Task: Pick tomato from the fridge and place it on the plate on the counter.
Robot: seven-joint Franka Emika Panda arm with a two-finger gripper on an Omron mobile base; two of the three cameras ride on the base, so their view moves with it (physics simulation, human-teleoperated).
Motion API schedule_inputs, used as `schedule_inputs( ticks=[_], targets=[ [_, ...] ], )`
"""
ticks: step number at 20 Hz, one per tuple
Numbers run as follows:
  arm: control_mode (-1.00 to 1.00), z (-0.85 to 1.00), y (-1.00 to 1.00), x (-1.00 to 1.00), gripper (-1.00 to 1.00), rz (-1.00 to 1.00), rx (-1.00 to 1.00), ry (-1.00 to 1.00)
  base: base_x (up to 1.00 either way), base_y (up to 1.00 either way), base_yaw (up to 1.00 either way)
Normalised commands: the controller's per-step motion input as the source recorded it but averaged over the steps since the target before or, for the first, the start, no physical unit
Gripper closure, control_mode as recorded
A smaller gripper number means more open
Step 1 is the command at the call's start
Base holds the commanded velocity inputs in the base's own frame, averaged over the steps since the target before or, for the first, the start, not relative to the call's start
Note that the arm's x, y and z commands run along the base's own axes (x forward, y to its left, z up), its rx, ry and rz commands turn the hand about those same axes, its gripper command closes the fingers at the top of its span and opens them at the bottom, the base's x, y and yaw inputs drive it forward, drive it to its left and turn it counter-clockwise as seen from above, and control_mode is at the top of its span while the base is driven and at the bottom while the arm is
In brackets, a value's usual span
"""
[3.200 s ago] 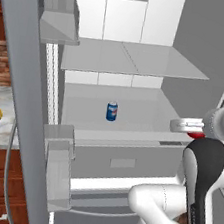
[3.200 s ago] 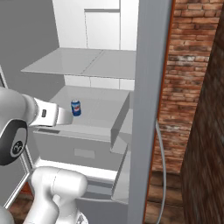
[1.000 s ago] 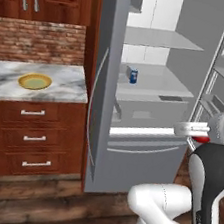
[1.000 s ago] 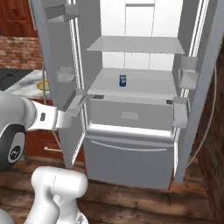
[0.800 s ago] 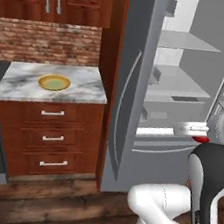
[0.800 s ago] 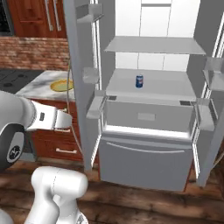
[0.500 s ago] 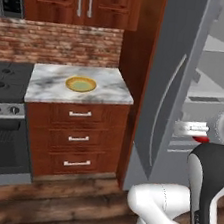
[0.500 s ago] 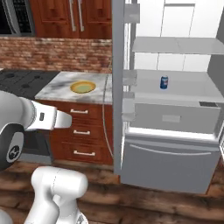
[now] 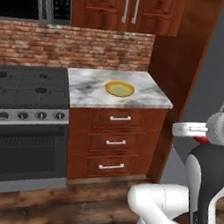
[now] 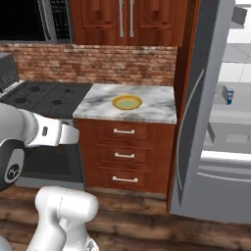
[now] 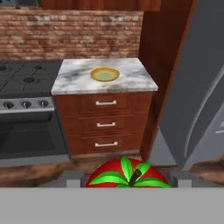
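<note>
- The tomato (image 11: 127, 175) sits right at the bottom of the hand view, red and glossy, green stem leaves facing the camera.
- The end effector (image 11: 127, 178) is clenched on the tomato, a grey finger tip (image 11: 70, 178) on one side of the fruit and its twin on the other.
- Ahead, the plate (image 11: 105, 74) lies on the marbled tabletop (image 11: 74, 81), yellow-orange rim around a pale green centre, nothing on it.
- From the left base view the plate (image 9: 120, 89) rests near the middle of the tabletop (image 9: 89, 89).
- Below the stone run three reddish-brown drawers (image 10: 123, 155) with pale handles.
- To the left of the tabletop is the black gas stovetop (image 9: 24, 85), with the oven front beneath it.
- The fridge (image 10: 206, 132) stands open to the right of the tabletop in the right base view, its grey door swung toward the camera.
- A blue soda can (image 10: 228, 94) stands on a shelf inside the fridge.
- Brick wall (image 10: 98, 60) runs behind the tabletop, wooden cabinets above.
</note>
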Motion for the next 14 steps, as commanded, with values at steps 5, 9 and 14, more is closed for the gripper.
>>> schedule_inputs(
  ticks=[5, 9, 14],
  targets=[
    [1.00, 0.00, 0.00, 0.00, 1.00, 0.00, 0.00, 0.00, 0.98, 0.32, 0.00],
    [1.00, 0.00, 0.00, 0.00, 1.00, 0.00, 0.00, 0.00, 1.00, 0.23, 0.00],
    [1.00, 0.00, 0.00, 0.00, 1.00, 0.00, 0.00, 0.00, 0.78, 0.06, 0.01]
  ],
)
